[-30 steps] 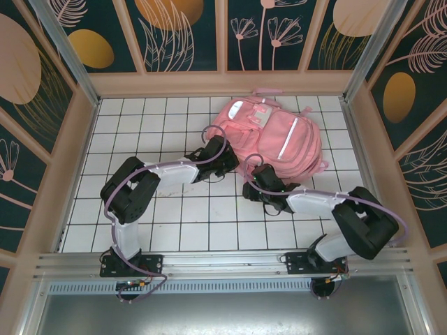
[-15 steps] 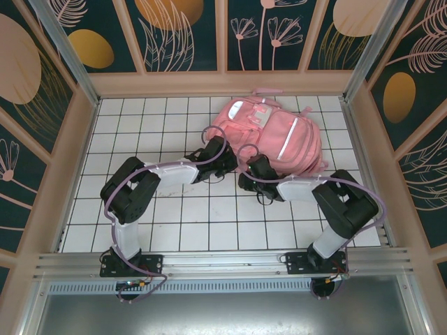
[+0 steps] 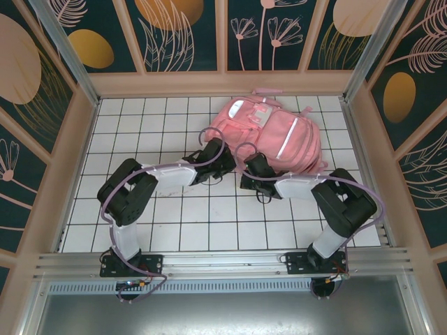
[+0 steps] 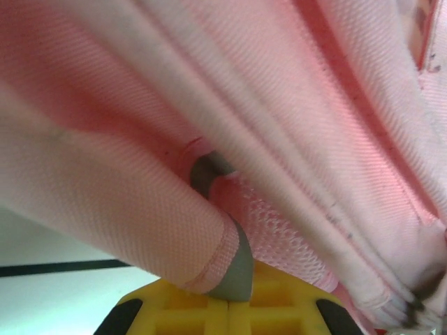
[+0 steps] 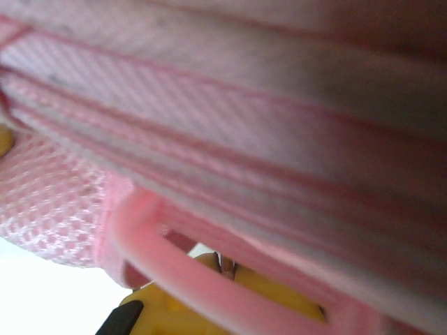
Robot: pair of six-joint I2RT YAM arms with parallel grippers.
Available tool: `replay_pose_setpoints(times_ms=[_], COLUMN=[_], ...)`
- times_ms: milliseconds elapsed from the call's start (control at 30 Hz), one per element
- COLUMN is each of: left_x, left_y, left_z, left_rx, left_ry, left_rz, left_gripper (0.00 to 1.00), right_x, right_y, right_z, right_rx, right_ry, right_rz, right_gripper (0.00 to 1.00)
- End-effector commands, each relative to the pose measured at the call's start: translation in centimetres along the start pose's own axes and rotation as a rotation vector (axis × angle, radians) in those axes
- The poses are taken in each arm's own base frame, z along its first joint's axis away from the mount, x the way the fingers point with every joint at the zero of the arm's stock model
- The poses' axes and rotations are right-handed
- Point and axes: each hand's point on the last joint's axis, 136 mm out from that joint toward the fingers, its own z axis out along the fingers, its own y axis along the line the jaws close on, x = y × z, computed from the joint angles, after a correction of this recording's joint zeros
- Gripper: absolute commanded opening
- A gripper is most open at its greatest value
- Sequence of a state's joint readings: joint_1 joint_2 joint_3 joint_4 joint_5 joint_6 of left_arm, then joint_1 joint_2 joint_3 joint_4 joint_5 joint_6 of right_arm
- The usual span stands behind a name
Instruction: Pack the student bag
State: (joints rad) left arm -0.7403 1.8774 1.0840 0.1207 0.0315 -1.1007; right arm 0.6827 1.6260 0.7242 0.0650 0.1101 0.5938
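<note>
Nearest, a metal rail holds both arm bases, and the white-and-black arms reach from it over a glossy white tiled table ruled with dark grid lines. The left gripper and right gripper are side by side, pressed against the near-left edge of the bag. In the left wrist view, a grey curved strip lies against a rolled, stitched hem of woven pink cloth, with open mesh just beside it. The pincer here is clamped on the cloth. In the right wrist view, a smooth pink loop crosses in front of the yellow gripper body under ribbed seams, and the jaws are closed too. The soft, rounded bag lies flat at the table's far centre-right, with a pale shiny strip and a white-grey patch. Behind it is a dark wall with a leaf pattern.
</note>
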Motion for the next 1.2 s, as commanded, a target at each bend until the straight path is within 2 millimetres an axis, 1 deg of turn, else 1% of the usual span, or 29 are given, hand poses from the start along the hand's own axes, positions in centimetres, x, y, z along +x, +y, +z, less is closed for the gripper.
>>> replay_pose_setpoints(times_ms=[0,133,200,233,367,433,467,500,567,633,700,733,767,800,833,867,900,933,1000,1067,1100,1167], left_x=[-3.0,-5.3,-6.3,-7.0,-10.6,-12.4,-13.8,-14.6,-16.6,-17.8,-18.5,-18.5,-18.3,-18.0,-17.6,-16.9,-16.4,-15.7,-14.1,-11.7,-10.8,-8.0], left_y=[5.9,8.9,10.9,11.4,13.5,14.6,14.6,14.9,15.3,15.4,14.9,14.3,13.6,13.2,12.6,12.2,11.8,11.3,10.2,9.2,7.9,5.9], left_z=[-1.5,-3.0,-3.9,-4.2,-5.6,-5.9,-6.1,-6.1,-6.3,-6.2,-6.2,-6.1,-6.0,-6.0,-6.0,-6.1,-6.3,-6.5,-6.8,-6.8,-7.2,-7.2], left_rx=[-0.181,-0.225,-0.265,-0.274,-0.305,-0.316,-0.318,-0.328,-0.358,-0.369,-0.364,-0.342,-0.31,-0.282,-0.248,-0.221,-0.206,-0.193,-0.167,-0.146,-0.114,-0.054], left_ry=[-0.104,-0.145,-0.163,-0.175,-0.225,-0.237,-0.25,-0.254,-0.264,-0.263,-0.251,-0.238,-0.223,-0.212,-0.197,-0.18,-0.171,-0.16,-0.134,-0.093,-0.084,-0.029], left_rz=[-0.05,-0.085,-0.094,-0.092,-0.086,-0.087,-0.08,-0.072,-0.049,-0.031,-0.022,-0.02,-0.024,-0.037,-0.053,-0.063,-0.07,-0.074,-0.072,-0.076,-0.072,-0.079], left_gripper=[0.0,0.0,0.0,0.0,0.0,0.0,0.0,0.0,0.0,0.0,0.0,0.0,0.03,0.12,0.26,0.37,0.44,0.49,0.53,0.55,0.56,0.56], right_x=[0.3,0.8,1.1,1.2,1.7,1.8,1.8,1.9,1.7,1.5,1.3,1.2,1.0,0.9,0.8,0.8,0.7,0.6,0.5,0.5,0.6,0.7], right_y=[-3.5,-5.2,-5.9,-6.2,-7.5,-7.9,-8.0,-7.8,-7.1,-6.2,-5.1,-4.5,-4.0,-3.5,-3.0,-2.6,-2.2,-1.7,-0.7,0.6,1.0,1.9], right_z=[-1.7,-3.5,-4.4,-4.7,-6.0,-6.5,-6.8,-6.9,-7.2,-7.5,-7.6,-7.7,-7.8,-7.8,-7.8,-7.8,-7.8,-7.8,-7.9,-7.9,-7.9,-7.8], right_rx=[0.146,0.195,0.211,0.217,0.246,0.257,0.255,0.246,0.205,0.167,0.129,0.114,0.099,0.087,0.075,0.067,0.056,0.045,0.017,-0.016,-0.025,-0.038], right_ry=[-0.026,-0.042,-0.045,-0.049,-0.045,-0.043,-0.045,-0.043,-0.046,-0.049,-0.053,-0.056,-0.059,-0.061,-0.064,-0.065,-0.068,-0.069,-0.069,-0.068,-0.066,-0.063], right_rz=[0.027,0.04,0.04,0.042,0.04,0.036,0.033,0.03,0.029,0.033,0.026,0.023,0.019,0.016,0.013,0.01,0.007,0.004,0.0,-0.015,-0.019,-0.028], right_gripper=[0.0,0.0,0.0,0.0,0.0,0.0,0.0,0.0,0.0,0.0,0.0,0.0,0.0,0.0,0.0,0.0,0.0,0.0,0.0,0.0,0.0,0.0])
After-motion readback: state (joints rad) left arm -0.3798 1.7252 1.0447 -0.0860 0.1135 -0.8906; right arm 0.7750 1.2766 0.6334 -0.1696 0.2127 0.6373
